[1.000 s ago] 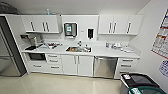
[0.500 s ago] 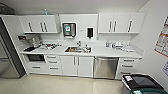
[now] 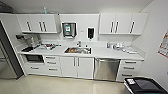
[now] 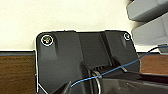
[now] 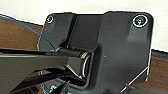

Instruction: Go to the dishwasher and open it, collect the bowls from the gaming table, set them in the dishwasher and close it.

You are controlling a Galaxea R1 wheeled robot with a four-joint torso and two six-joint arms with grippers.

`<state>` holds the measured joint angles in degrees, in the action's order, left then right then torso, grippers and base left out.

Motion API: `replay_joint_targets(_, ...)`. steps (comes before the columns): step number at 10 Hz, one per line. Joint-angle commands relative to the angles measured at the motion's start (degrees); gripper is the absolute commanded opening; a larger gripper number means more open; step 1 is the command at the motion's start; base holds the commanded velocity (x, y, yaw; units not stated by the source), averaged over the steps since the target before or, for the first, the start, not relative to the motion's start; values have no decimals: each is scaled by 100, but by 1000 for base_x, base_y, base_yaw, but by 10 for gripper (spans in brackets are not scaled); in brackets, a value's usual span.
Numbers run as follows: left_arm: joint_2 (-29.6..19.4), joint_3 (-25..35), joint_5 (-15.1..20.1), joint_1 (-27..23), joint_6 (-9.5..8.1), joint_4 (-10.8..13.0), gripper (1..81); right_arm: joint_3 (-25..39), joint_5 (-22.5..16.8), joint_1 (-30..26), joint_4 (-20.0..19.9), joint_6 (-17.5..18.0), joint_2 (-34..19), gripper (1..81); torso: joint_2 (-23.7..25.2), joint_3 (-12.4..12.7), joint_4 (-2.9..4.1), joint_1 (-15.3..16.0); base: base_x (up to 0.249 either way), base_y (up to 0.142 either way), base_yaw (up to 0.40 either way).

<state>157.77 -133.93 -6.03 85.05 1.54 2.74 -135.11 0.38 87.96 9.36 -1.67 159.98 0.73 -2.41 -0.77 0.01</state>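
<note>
Dishwasher point(image 3: 107, 69) sits shut under the white bench point(image 3: 105, 53), right of the sink point(image 3: 77, 50), its bar handle on top for pulling down. Robot faces it from across the floor. State of both fingers: cannot tell.

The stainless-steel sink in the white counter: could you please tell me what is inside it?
Inside the stainless-steel sink lies something orange-brown toward its left end; what it is cannot be told. A faucet stands behind it. The basin's near wall hides part of the bottom.

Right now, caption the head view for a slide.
Kitchenette ahead: closed dishwasher right of sink.
</note>
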Motion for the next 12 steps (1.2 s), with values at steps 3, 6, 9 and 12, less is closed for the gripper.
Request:
replay_joint_targets(3,-88,-211,252,-292,22,-37,811,-189,-284,-274,-84,-9,-130,811,0,0,0,-1,107,0,0)
replay_joint_targets(6,211,-776,252,-292,22,-19,811,-805,-275,-274,-75,0,151,811,0,0,0,-1,99,0,0)
replay_joint_targets(9,220,-872,261,-283,22,-19,811,-1517,-275,-238,-49,0,485,811,0,0,0,-1,88,0,0)
replay_joint_targets(12,211,-872,252,-274,22,-28,811,-1561,-275,-238,-66,0,485,811,0,0,0,-1,87,0,0)
